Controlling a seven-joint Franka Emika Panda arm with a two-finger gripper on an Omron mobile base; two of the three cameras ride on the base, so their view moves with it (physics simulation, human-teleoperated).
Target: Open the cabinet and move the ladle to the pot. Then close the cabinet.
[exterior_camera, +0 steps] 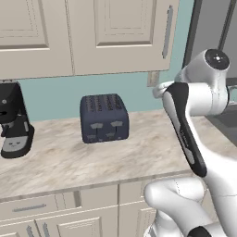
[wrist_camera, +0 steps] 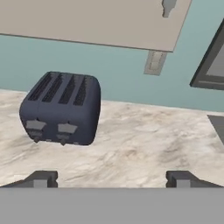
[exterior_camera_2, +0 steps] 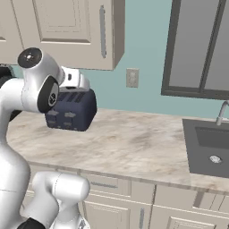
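Note:
The cabinet (exterior_camera: 120,34) is the beige upper wall unit with a raised-panel door, and the door is shut. Its long silver bar handle (exterior_camera: 167,32) runs down the door's right side, and the same handle (exterior_camera_2: 103,31) shows in the right base view. In the hand view I see the cabinet's lower front with the handle's lower end (wrist_camera: 168,6). My gripper (wrist_camera: 111,180) is open, its fingertips (wrist_camera: 41,179) far apart with nothing between them, hanging above the counter below the cabinet. The ladle and the pot are out of view.
A dark blue toaster (exterior_camera: 104,118) stands on the marble counter (exterior_camera: 139,148) against the teal wall. A black coffee machine (exterior_camera: 14,122) is at the far left. A wall outlet (exterior_camera_2: 132,77), a window (exterior_camera_2: 201,49) and a sink (exterior_camera_2: 210,147) lie to the right.

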